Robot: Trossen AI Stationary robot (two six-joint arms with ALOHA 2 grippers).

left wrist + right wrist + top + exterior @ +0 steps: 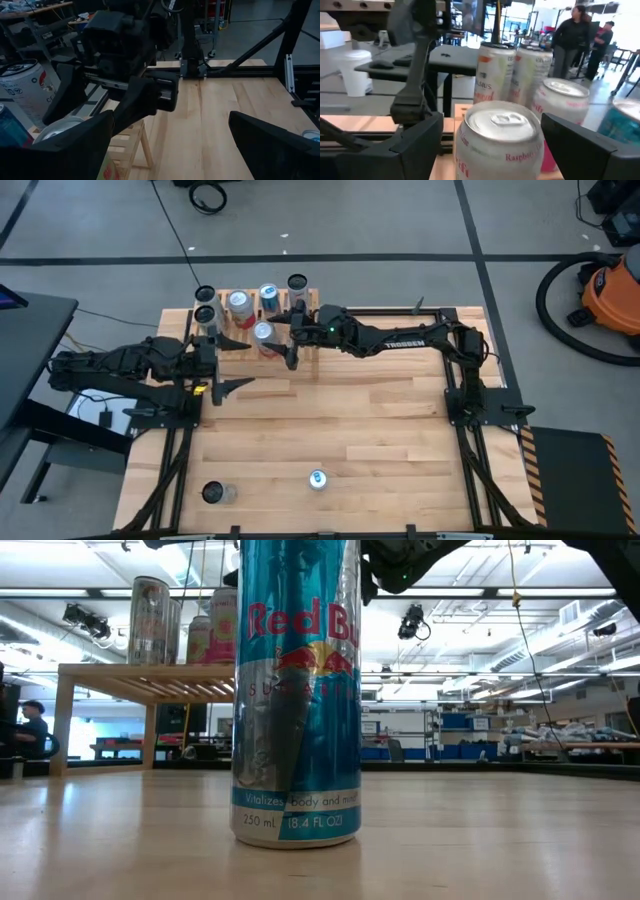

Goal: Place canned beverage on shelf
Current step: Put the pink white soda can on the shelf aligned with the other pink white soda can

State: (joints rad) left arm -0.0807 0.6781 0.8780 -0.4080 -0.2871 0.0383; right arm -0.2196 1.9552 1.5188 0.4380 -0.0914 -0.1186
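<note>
The shelf (310, 300) stands at the table's far left and carries several upright cans (239, 303). A white Raspberry can (500, 135) stands upright at the shelf's near edge (263, 332). My right gripper (274, 336) reaches in level from the table's right. It is open, with one finger on either side of this can, and a thin gap shows beside one finger (415, 145). My left gripper (235, 365) waits open just near of the shelf, with nothing between its fingers. A blue Red Bull can (295, 690) stands on the table near the front edge (317, 479).
Another can (215, 493) stands at the table's near left corner. The other cans crowd the shelf just beyond the white one (492, 65). The wide plank tabletop (380, 420) lies between the shelf and the front cans. People stand in the room behind (570, 45).
</note>
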